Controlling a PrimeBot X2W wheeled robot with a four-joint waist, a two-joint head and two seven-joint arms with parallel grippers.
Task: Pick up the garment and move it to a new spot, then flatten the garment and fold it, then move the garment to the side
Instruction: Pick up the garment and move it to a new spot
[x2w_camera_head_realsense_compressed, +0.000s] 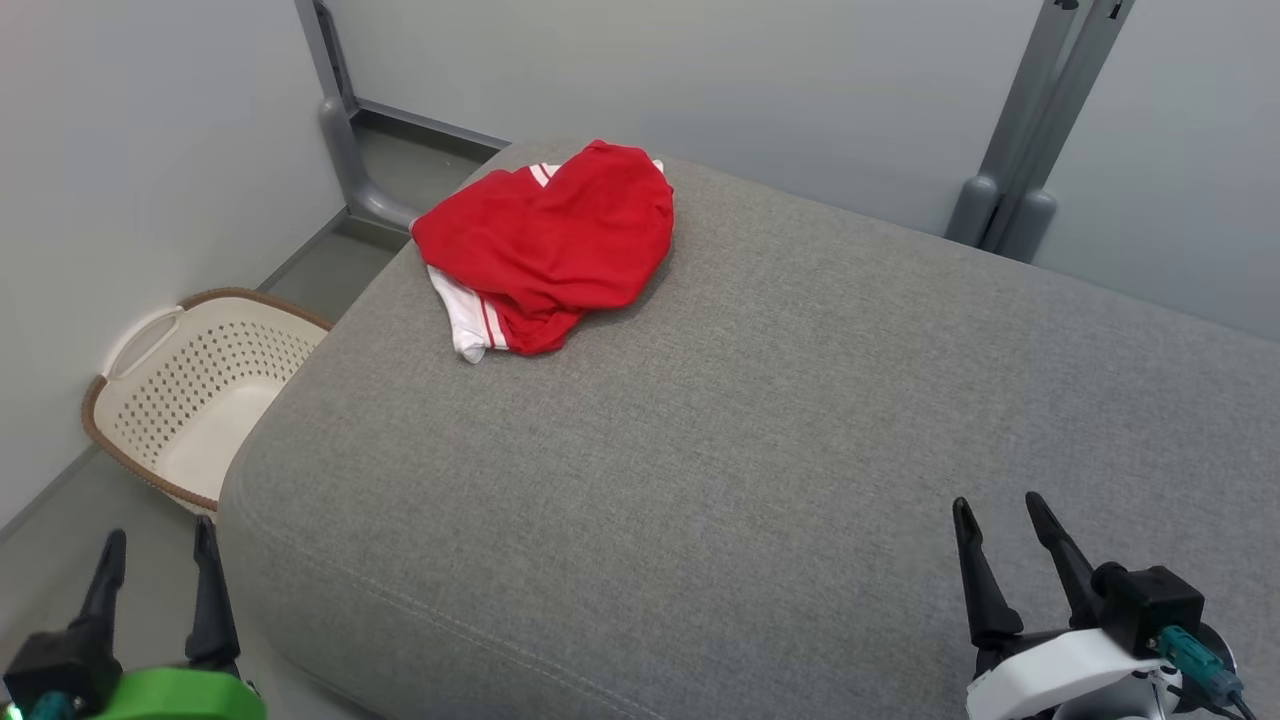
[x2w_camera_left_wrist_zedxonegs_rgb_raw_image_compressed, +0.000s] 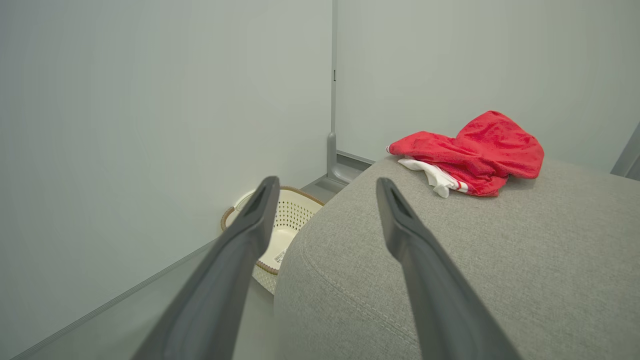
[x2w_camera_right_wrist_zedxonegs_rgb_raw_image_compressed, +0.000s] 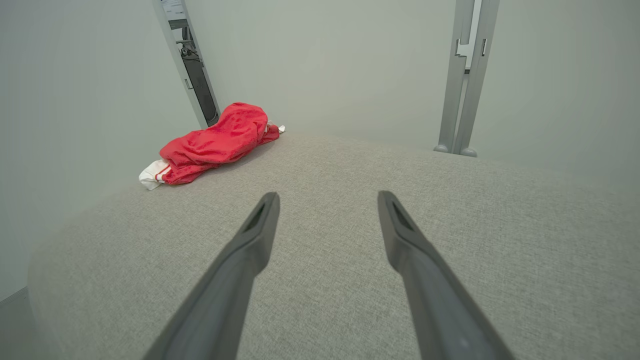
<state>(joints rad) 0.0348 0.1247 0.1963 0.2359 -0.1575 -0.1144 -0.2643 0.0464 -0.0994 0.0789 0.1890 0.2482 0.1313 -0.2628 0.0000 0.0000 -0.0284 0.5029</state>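
The garment (x2w_camera_head_realsense_compressed: 550, 240) is a crumpled red piece with white trim and red stripes, bunched at the far left corner of the grey padded surface (x2w_camera_head_realsense_compressed: 760, 420). It also lies at the upper right in the left wrist view (x2w_camera_left_wrist_zedxonegs_rgb_raw_image_compressed: 472, 152) and at the upper left in the right wrist view (x2w_camera_right_wrist_zedxonegs_rgb_raw_image_compressed: 212, 142). My left gripper (x2w_camera_head_realsense_compressed: 160, 545) stands open at the lower left, off the surface's near left corner. Over the near right part of the surface, my right gripper (x2w_camera_head_realsense_compressed: 1000, 510) is open. Both are empty and far from the garment.
A cream perforated laundry basket (x2w_camera_head_realsense_compressed: 190, 390) with a brown rim stands on the floor to the left of the surface, against the wall. Grey metal posts (x2w_camera_head_realsense_compressed: 1010, 200) rise behind the surface at the far right, another post (x2w_camera_head_realsense_compressed: 345, 150) at the far left.
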